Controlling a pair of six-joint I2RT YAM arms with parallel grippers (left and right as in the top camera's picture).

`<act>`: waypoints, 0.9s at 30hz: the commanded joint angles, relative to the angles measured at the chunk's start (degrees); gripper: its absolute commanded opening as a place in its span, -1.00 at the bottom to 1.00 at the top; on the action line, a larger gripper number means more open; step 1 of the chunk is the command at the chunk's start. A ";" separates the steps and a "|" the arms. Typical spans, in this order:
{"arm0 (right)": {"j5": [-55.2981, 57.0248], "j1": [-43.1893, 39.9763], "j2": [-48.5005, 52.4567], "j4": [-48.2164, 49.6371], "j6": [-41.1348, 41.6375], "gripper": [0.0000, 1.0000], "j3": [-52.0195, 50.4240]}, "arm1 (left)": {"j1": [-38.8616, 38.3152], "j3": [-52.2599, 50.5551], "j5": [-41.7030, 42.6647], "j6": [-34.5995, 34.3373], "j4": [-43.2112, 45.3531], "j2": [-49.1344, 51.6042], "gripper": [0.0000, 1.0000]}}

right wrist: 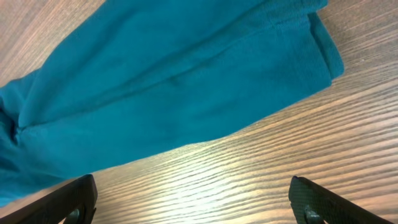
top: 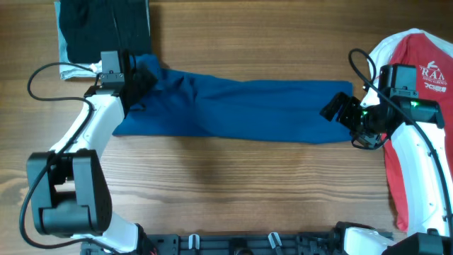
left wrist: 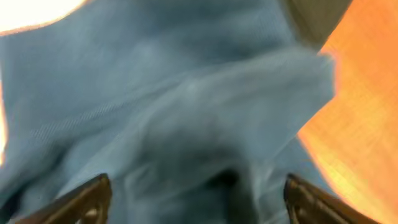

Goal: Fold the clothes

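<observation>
Near edge: both arm bases are sitting here, with bare tabletop (top: 233, 198) between them.

Right edge, near to far: a red T-shirt (top: 414, 49) is lying along it, white lettering (top: 433, 74) facing up toward the far right corner. Your right arm is crossing over this shirt.

Middle of the tabletop: the blue shirt (top: 233, 110) is lying as a long band running left to right, bunched at its left end and flatter at its right.

Your right pincer (top: 336, 110) is hovering at the shirt's right end with its fingers (right wrist: 74, 202) standing apart. In the right wrist view there is bare wood between them, and the hemmed end of the shirt is lying just beyond, ungripped.

Your left pincer (top: 136, 76) is sitting over the bunched left end. The left wrist view is blurred; its fingers (left wrist: 87, 199) are standing apart there, with blue cloth filling the gap. You cannot tell whether the cloth is touching them.

Far left corner: a dark garment (top: 102, 28) is lying on a pale cloth (top: 64, 64), just behind your left pincer.
</observation>
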 commanded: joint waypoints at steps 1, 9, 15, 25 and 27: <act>0.90 -0.13 0.24 1.16 -0.92 0.99 0.00 | 0.26 0.61 3.19 -2.21 -3.45 -3.45 0.10; 0.92 -0.11 0.24 0.76 0.28 0.99 0.02 | 0.26 0.61 3.23 -7.30 1.90 0.42 0.22; 0.94 -0.11 0.24 0.81 0.35 0.99 0.02 | 0.26 0.61 6.25 -7.37 7.06 3.43 -0.07; 0.94 -0.11 0.24 0.90 0.37 0.99 0.00 | 0.26 0.61 4.96 -8.61 22.93 5.40 -0.92; 0.96 -0.11 0.24 1.03 0.35 0.99 0.02 | 0.28 0.61 1.27 -8.55 22.36 5.62 -0.26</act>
